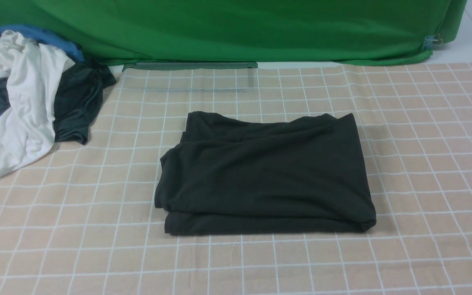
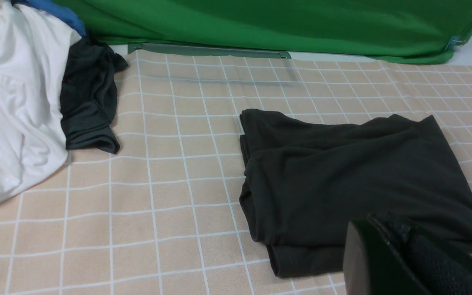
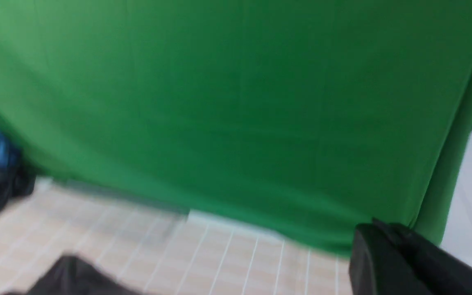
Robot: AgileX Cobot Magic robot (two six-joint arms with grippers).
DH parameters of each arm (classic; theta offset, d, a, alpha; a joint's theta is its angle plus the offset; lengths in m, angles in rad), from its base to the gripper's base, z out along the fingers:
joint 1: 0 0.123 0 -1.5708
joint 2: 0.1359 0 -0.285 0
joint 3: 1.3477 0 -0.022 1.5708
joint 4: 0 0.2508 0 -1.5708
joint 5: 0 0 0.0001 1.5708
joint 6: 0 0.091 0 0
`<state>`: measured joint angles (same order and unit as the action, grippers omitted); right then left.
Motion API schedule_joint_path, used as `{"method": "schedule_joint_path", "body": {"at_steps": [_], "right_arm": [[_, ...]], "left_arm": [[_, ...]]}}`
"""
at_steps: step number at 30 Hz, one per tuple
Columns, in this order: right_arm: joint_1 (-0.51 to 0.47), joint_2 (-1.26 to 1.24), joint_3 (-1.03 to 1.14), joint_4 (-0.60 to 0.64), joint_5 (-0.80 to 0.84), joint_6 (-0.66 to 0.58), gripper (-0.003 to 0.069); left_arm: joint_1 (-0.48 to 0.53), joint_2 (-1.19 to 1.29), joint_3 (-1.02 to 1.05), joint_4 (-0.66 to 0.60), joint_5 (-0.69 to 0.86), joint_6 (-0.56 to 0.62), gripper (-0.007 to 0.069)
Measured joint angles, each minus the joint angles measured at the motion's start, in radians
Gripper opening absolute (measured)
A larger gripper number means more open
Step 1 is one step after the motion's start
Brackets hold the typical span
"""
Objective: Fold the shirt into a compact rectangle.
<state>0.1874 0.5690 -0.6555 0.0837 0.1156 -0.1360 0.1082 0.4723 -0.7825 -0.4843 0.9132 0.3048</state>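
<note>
front view | shirt (image 1: 266, 174) folded into rectangle | lies on checked cloth (image 1: 424, 164)

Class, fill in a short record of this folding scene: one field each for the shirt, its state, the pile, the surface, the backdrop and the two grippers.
shirt: black shirt, mid-cloth
state: folded into a rough rectangle, layers stacked, edges uneven
pile: white garment, dark grey garment and blue cloth, far left, apart from the shirt
surface: beige checked cloth
backdrop: green curtain
left gripper: shut, holding nothing, off the shirt
right gripper: shut, holding nothing, raised
</note>
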Motion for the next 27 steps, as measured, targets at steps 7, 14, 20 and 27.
{"method": "schedule_joint_path", "body": {"at_steps": [7,14,20,27], "right_arm": [[-0.001,-0.225,0.263,0.000,-0.267,-0.079,0.0043],[-0.001,-0.269,0.276,0.000,-0.292,-0.081,0.0115],[-0.001,-0.269,0.276,0.000,-0.292,-0.079,0.0136],[-0.001,-0.269,0.276,0.000,-0.292,-0.079,0.0144]], "left_arm": [[0.000,0.000,0.048,0.004,-0.053,0.001,0.0019],[0.000,0.000,0.058,0.006,-0.123,0.001,0.0019],[0.000,0.000,0.059,0.007,-0.151,0.001,0.0019],[0.000,0.000,0.061,0.007,-0.151,0.001,0.0019]]}}
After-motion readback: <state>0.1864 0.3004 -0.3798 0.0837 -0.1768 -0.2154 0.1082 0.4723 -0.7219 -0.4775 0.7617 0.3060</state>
